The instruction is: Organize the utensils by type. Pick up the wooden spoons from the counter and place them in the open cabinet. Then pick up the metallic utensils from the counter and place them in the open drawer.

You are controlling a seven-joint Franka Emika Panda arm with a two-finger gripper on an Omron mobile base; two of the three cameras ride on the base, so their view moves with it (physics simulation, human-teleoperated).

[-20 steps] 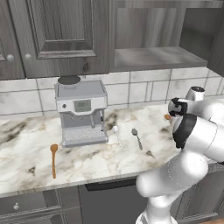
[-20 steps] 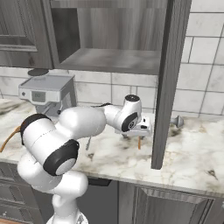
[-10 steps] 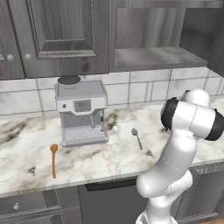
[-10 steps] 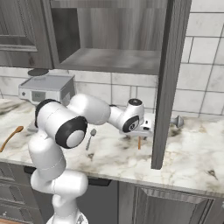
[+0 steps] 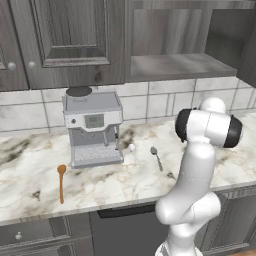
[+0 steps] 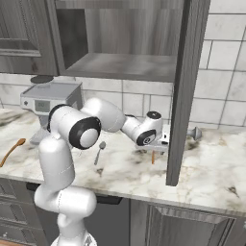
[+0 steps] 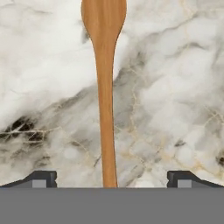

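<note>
Wooden spoon (image 7: 104,87) lies on counter (image 7: 175,87) — centred between open gripper (image 7: 111,178) tips.

An orange-brown wooden spoon (image 7: 104,87) is seen on white-beige marble counter (image 7: 175,87) veined grey-brown. Grey wood grain is shown on the open cabinet (image 5: 175,65); the coffee machine (image 5: 93,127) is silver-grey.

In your hand view, the wooden spoon (image 7: 104,87) runs out of frame at the top, so you see only part of its bowl, and its handle end is cut off at the bottom between the wide-apart tips of the pincer (image 7: 112,178). From the right base view, your gripper covers most of that spoon; just a short orange piece shows.
</note>
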